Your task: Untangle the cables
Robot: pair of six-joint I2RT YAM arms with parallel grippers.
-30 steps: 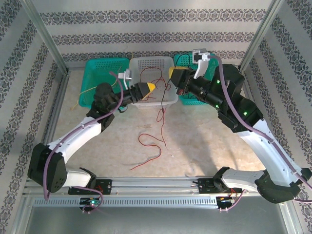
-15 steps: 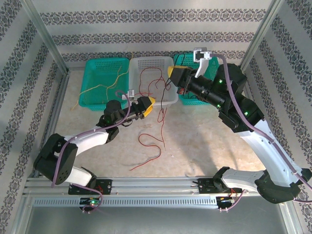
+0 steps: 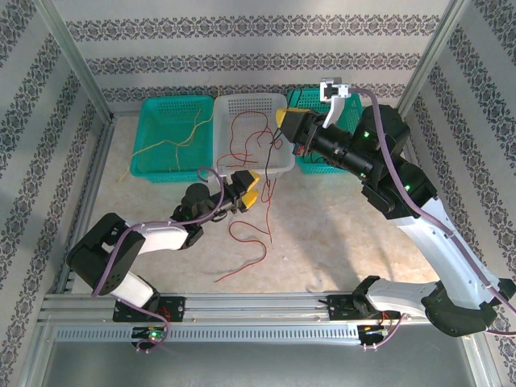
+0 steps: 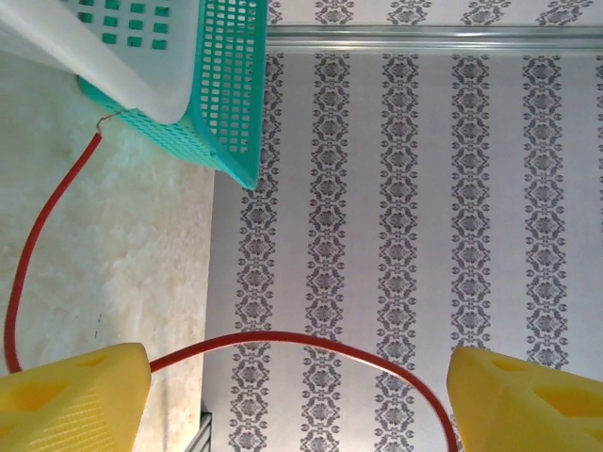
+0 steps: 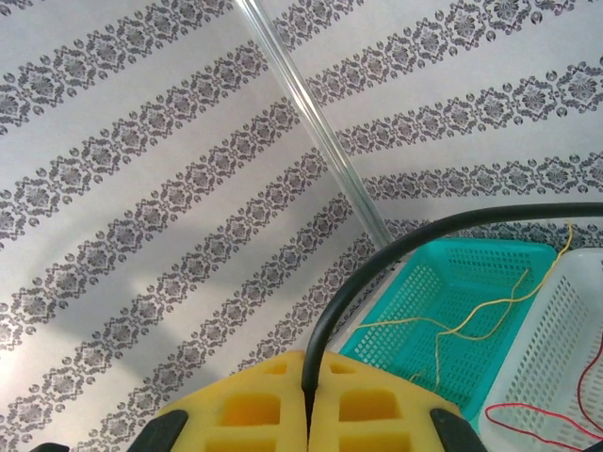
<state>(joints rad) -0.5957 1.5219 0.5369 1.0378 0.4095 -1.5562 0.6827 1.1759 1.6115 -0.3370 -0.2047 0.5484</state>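
My right gripper [image 3: 284,122] is raised at the white basket's [image 3: 282,165] right rim, shut on a black cable [image 5: 377,273] that rises from between its pads [image 5: 254,410]. The black cable [image 3: 270,173] hangs from it to about the white basket's front rim. My left gripper [image 3: 248,184] sits low in front of the white basket, open, with a red cable [image 4: 283,339] arcing across the gap between its yellow fingers [image 4: 75,400]. More red cable [image 3: 246,238] curls on the table, and some lies in the white basket [image 3: 242,133]. A yellow cable [image 3: 173,141] lies in the left green basket [image 3: 153,105].
A second green basket [image 3: 351,121] stands at the back right, partly behind my right arm. Metal frame posts [image 3: 81,72] and patterned walls close in the table. Open tabletop [image 3: 339,234] lies in front of the baskets.
My left arm has pulled back from the white basket and dropped toward the table, folding nearer its base. The right gripper has barely moved and keeps its hold on the black cable.
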